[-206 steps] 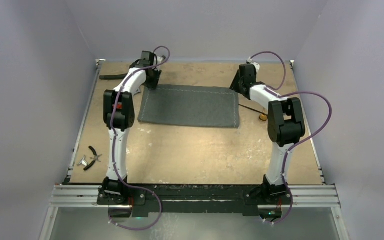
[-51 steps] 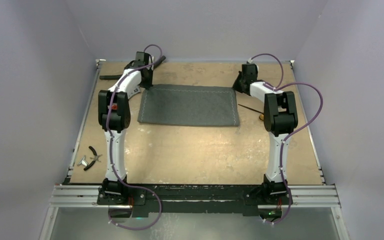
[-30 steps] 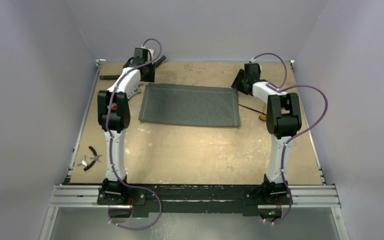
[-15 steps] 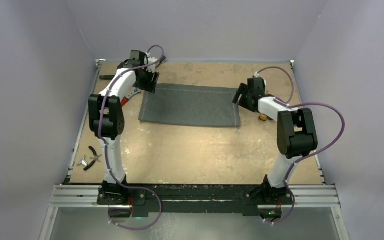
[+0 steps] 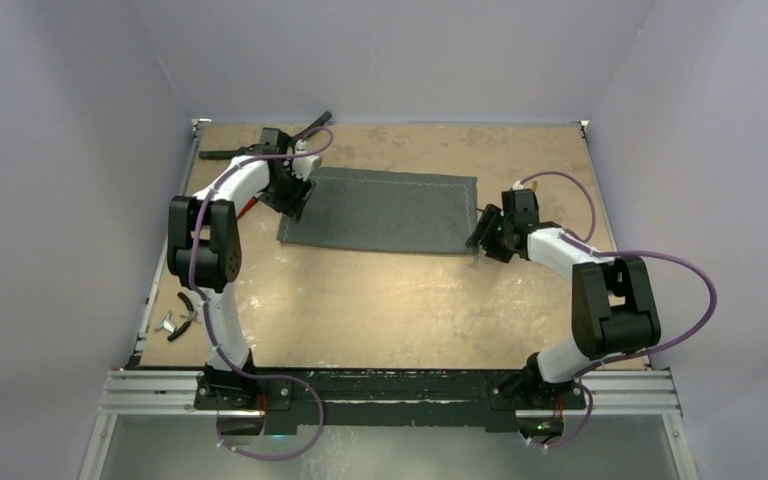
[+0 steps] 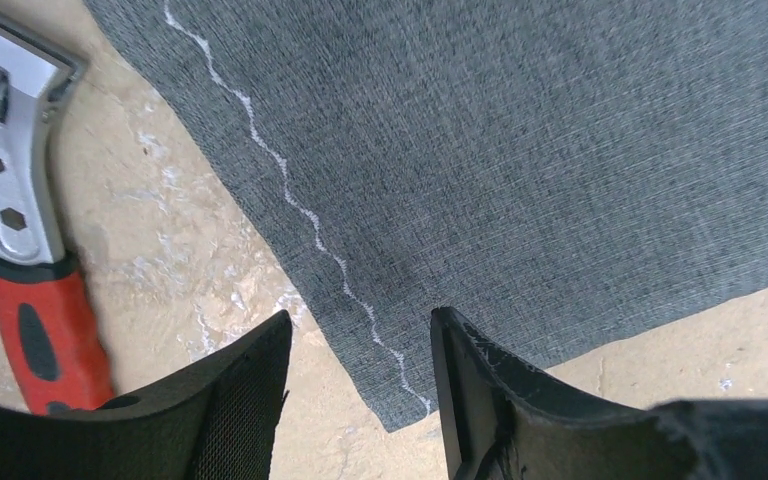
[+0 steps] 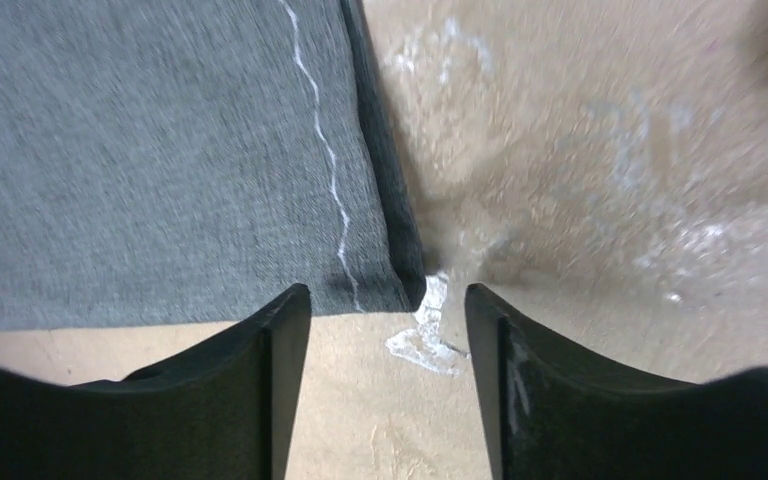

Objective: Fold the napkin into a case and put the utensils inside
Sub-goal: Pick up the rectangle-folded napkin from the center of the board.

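1. I am hovering with both sets of jaws spread and gripping nothing. My left gripper (image 6: 361, 322) is straddling the near-left corner of the napkin (image 5: 380, 210), and my right gripper (image 7: 388, 292) is straddling its near-right corner.
2. The napkin is lying flat on the far half of the table (image 5: 380, 310). Its right edge is looking doubled, so I am judging it folded once already.
3. Closing here, I am risking a pinch on the top layer alone. The lower layer would be left lying and the case would fall open.
4. If one arm is lifting ahead of the other, the cloth is going to skew and the hems will not line up.
5. The wrench (image 6: 10, 200) is lying just beside the napkin's left edge, where my left gripper could nudge it or drag it onto the cloth.
6. I am not making out the utensils clearly — only a gold blur at the edge of my right wrist view. A wide swing on that side could knock one away.
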